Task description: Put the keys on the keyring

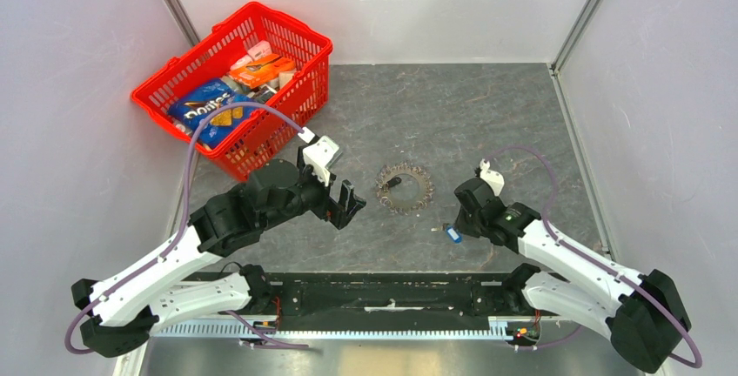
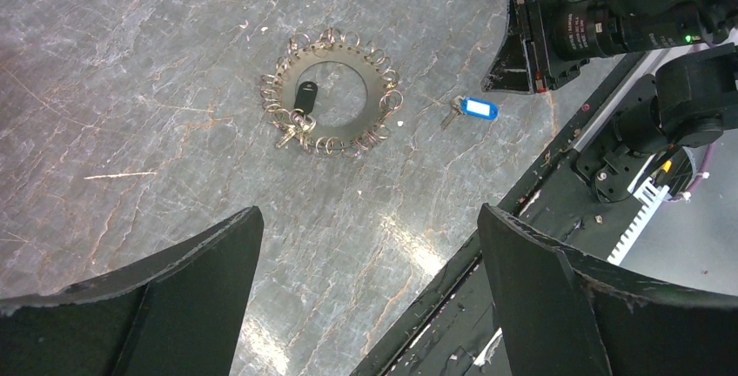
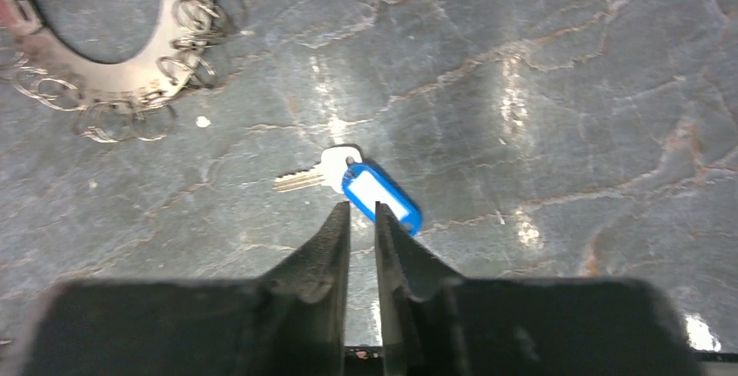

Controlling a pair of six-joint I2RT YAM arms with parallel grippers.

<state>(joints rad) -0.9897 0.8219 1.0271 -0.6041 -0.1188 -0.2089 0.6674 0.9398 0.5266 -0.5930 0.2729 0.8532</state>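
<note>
Right wrist view: right gripper (image 3: 358, 212), narrowed to an empty slit, is shown at the blue-tagged key (image 3: 335, 167); left gripper (image 2: 370, 215) is spread wide.

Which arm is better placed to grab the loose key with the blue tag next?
Right. The right gripper hovers at the small silver key with the blue plastic tag, jaws narrowly apart. The left gripper hangs wide open farther off, facing the round metal plate of split rings.
</note>
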